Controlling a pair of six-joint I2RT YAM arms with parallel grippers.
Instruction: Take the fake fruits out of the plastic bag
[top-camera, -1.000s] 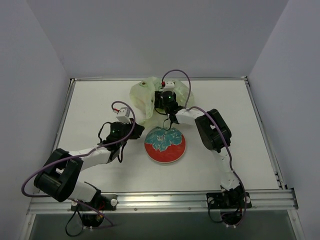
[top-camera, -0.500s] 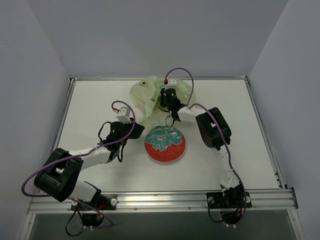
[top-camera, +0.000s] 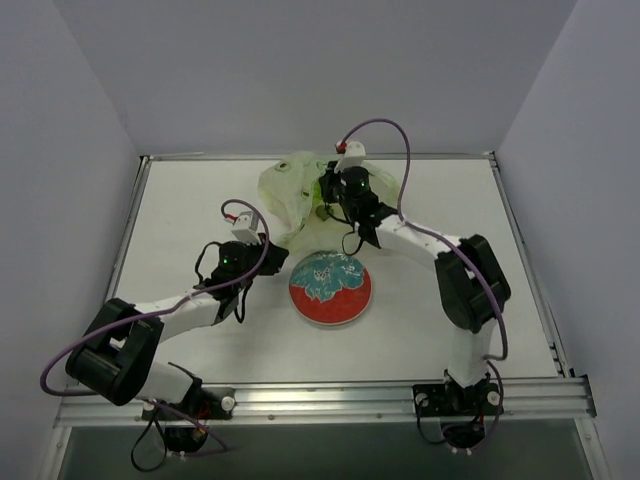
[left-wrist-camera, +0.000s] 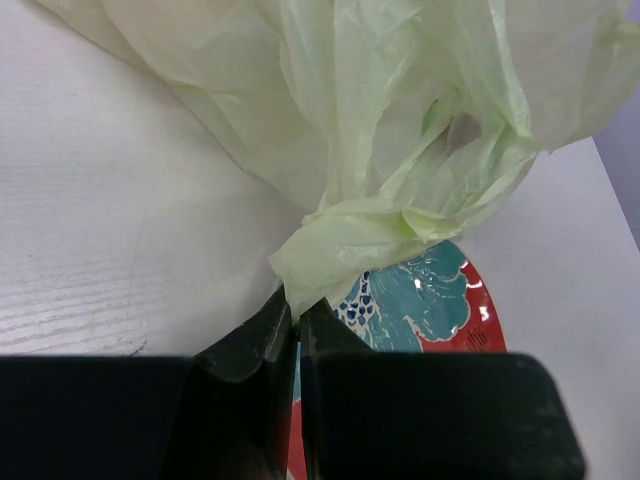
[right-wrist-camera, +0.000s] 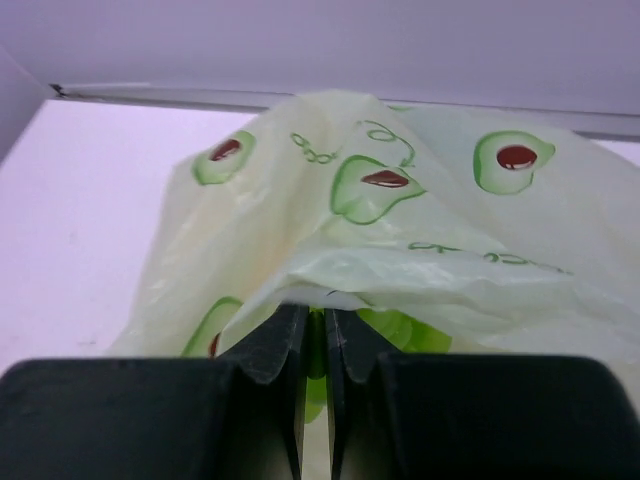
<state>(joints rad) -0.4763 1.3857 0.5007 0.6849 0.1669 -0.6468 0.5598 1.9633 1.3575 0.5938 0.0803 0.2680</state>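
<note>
Since a second ago the right arm has lifted, and the right gripper has closed. It now pinches a green fruit from the plastic bag. The left gripper, closed, pinches the bag's corner beside the plate's far-left rim. The bag lies just behind the plate; green fruit is discernible in its opening.

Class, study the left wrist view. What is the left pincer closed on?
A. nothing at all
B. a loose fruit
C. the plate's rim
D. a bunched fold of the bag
D: the left pincer is shut on a bunched fold of the bag, and the plate lies beyond its tips.
</note>
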